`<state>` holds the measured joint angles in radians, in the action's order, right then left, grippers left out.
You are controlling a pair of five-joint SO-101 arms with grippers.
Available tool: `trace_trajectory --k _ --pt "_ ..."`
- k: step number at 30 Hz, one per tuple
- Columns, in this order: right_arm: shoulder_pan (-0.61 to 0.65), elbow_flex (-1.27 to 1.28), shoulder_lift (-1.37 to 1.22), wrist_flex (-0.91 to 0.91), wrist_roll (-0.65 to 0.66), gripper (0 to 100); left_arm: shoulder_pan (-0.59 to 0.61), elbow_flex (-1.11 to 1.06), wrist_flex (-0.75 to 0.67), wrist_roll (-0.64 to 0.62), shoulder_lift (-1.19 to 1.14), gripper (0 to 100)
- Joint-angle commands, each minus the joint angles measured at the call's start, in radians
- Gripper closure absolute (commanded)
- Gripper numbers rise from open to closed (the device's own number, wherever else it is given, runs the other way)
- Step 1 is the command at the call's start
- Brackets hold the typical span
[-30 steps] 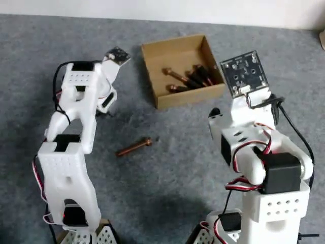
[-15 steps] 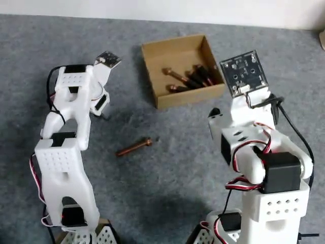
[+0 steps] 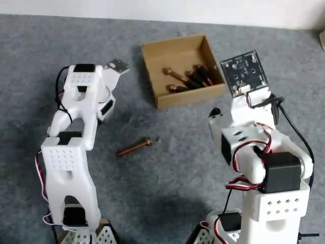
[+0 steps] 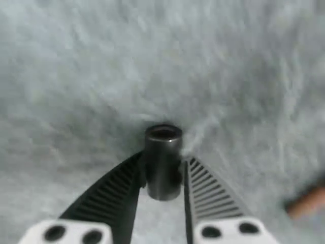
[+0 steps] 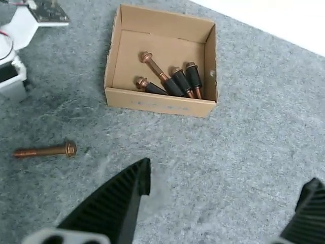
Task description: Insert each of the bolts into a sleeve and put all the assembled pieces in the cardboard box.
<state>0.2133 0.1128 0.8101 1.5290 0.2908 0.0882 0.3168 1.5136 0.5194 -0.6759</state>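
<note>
My left gripper (image 4: 163, 161) is shut on a short black sleeve (image 4: 163, 147), held just above the grey carpet with its open end facing away from the wrist. A loose copper bolt (image 3: 133, 147) lies on the carpet between the two arms, right of the left arm (image 3: 81, 101); its tip shows near the sleeve as bolt (image 4: 307, 201). The cardboard box (image 3: 190, 96) at the back holds several bolts with black sleeves (image 3: 195, 77). My right gripper (image 5: 218, 203) hangs open and empty above the carpet, on the near side of the box (image 5: 157, 104) and to the right of the loose bolt (image 5: 45, 150).
Grey carpet covers the whole table. The right arm (image 3: 254, 152) stands at the front right, with its camera board close to the box's right corner. Open carpet lies around the loose bolt and in front of the box.
The left arm's wrist swung a little to the left and then back to the right. The loose bolt, the box and the right arm have not moved.
</note>
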Motion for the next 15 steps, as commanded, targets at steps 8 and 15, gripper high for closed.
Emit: trace_trajectory --k 8,15 --pt "-0.013 0.002 0.010 0.005 0.011 59.5 -0.289 -0.010 0.236 -0.175 0.263 99" --pt "-0.025 0.002 0.010 0.005 0.012 59.5 -0.584 -0.236 0.233 -0.242 0.495 99"
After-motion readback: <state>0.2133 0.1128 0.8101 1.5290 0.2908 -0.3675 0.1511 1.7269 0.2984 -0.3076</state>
